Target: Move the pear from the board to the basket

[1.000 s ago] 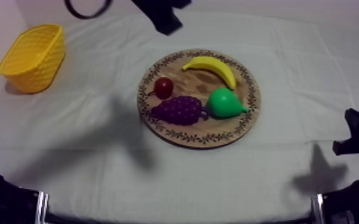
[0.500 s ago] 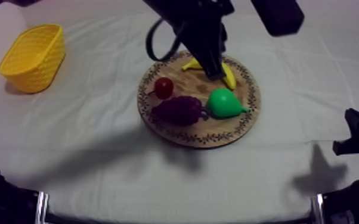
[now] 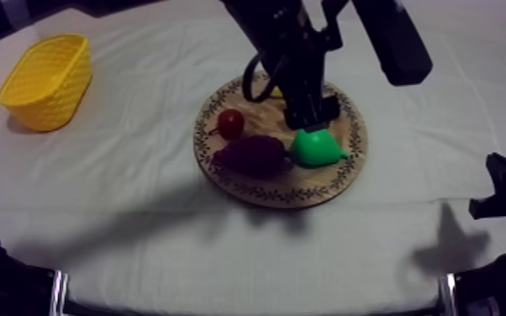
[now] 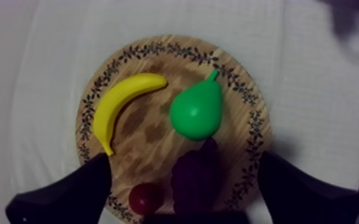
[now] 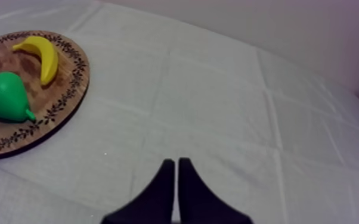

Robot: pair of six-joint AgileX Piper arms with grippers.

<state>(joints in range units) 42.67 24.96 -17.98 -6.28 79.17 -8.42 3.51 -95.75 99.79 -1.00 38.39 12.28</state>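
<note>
Creased grey-white cloth (image 3: 139, 235) covers the table. The pear (image 3: 315, 147) lies on the wooden board (image 3: 350, 160) beside the grapes (image 3: 252, 155). Left gripper (image 3: 313, 113) spread wide over it; right gripper (image 5: 175, 173) closed, empty. Yellow basket (image 3: 46, 80) well apart.

On the wooden board (image 3: 340, 178), bare wood lies open at the right and near sides of the pear (image 3: 317, 148). The grapes (image 3: 252, 155) crowd close on its left and the banana (image 4: 122, 107) lies near on its far side. The left gripper (image 3: 311, 111), fingers spread wide, hangs high over the pear, its arm crossing the board's far half. From the board left to the yellow basket (image 3: 46, 80) runs open cloth (image 3: 130, 168); the small red fruit (image 3: 230, 123) sits by the board's left rim.
</note>
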